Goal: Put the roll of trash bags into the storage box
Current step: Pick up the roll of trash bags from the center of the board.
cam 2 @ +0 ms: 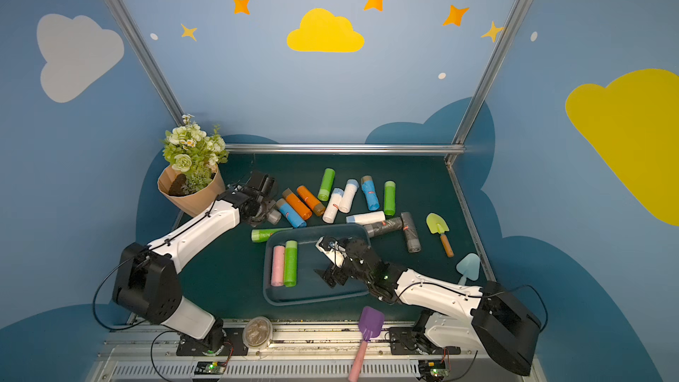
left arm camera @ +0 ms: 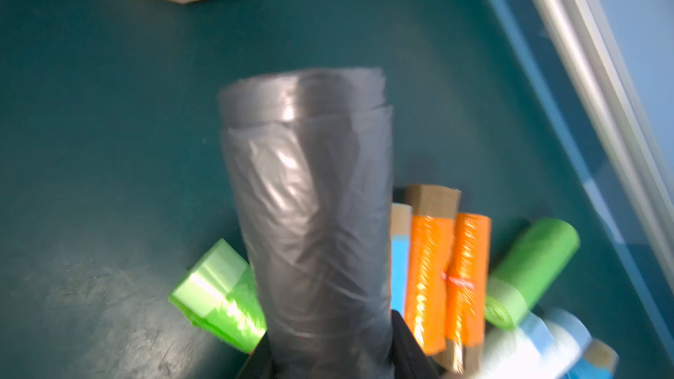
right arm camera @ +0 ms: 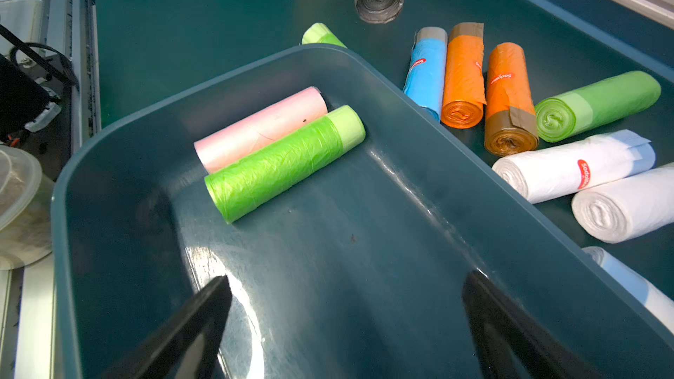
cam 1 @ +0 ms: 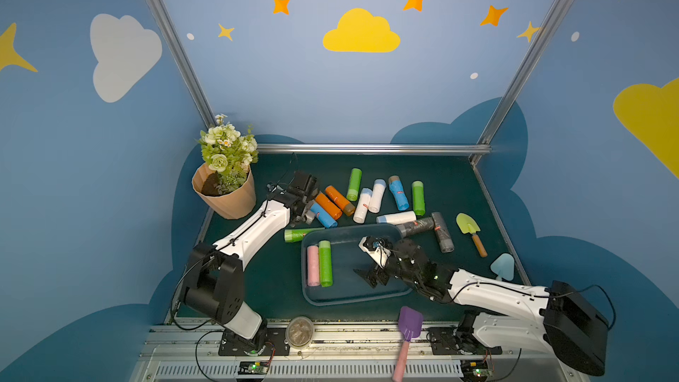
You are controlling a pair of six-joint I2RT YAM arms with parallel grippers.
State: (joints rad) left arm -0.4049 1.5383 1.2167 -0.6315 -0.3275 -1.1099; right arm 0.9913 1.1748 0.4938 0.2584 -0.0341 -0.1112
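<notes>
The left pincer (left arm camera: 328, 366), clamped on the gray roll (left arm camera: 310, 213), should lift it over the green roll just beside it toward the storage box (cam 1: 345, 251).

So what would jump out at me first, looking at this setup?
Probably the bright scatter of loose rolls, orange, blue, green and white, on the dark table beyond the storage box. Inside it lie a pink roll and a green roll side by side, with the right tool open above its floor. Near the flower pot, the left tool grips a grey roll.
</notes>
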